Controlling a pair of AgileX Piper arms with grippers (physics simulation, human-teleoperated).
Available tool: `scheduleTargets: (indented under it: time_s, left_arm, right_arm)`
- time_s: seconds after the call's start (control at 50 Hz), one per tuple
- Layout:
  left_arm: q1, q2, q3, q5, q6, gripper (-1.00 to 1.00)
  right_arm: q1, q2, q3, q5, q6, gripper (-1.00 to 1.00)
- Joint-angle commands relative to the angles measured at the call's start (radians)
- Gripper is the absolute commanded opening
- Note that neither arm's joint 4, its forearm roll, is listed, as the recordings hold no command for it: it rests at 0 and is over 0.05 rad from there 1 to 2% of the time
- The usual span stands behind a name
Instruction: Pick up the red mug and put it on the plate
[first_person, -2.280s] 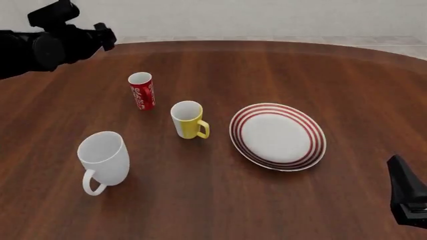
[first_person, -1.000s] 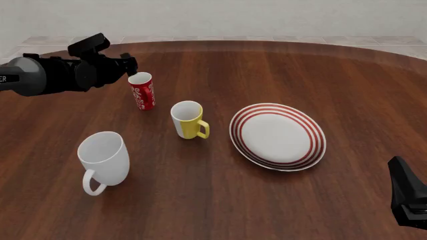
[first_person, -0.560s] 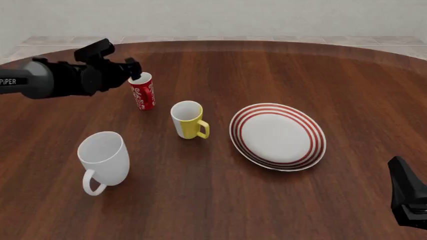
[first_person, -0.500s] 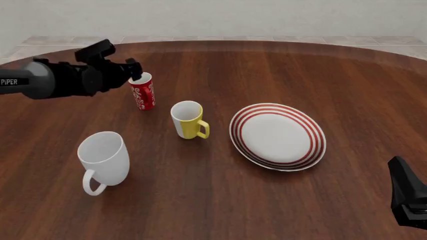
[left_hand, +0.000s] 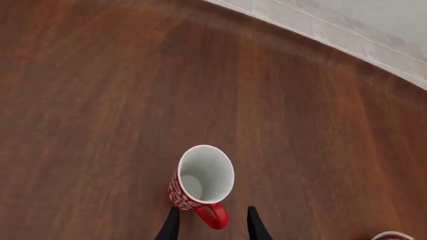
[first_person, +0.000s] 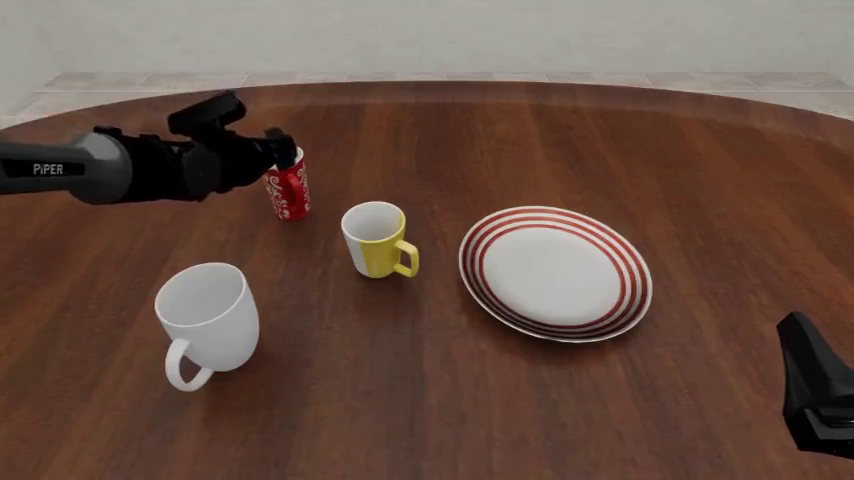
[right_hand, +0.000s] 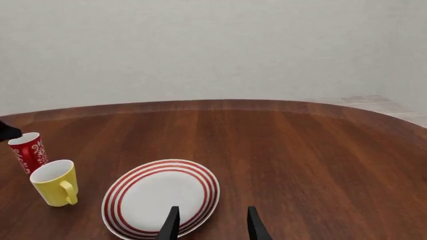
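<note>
red mug (left_hand: 200, 180) handle between left fingers (left_hand: 168, 227), upright.

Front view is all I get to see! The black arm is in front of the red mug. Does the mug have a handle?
Observer: Yes. The left wrist view shows a red handle on the red mug, and it sits between the two fingertips of the left gripper.
Operator: Are the fingers squeezing it?
Observer: No, there is a gap on each side of the handle.
Operator: Is anything inside the mug?
Observer: Nothing, only its white inside shows.
Operator: Is the other gripper open?
Observer: Yes. The right gripper has parted fingers, off to the right of the plate.
</note>
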Motion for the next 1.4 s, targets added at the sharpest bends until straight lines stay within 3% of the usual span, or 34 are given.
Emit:
scheduleTargets:
  time_s: [0.02, 1.08, 1.4]
  left_arm:
    - [-0.009, 0.015, 0.003, -0.005, -0.004, 1.00]
    - [-0.027, 0.043, 0.006, -0.009, -0.023, 1.00]
    - [-0.026, 0.076, -0.033, 0.010, -0.028, 1.00]
  right_arm:
    - [-0.002, -0.003, 0.000, 0.002, 0.002, 1.00]
    - [-0.006, -0.005, 0.000, -0.001, 0.001, 1.00]
    - [0.001, -0.004, 0.000, 0.003, -0.001, 1.00]
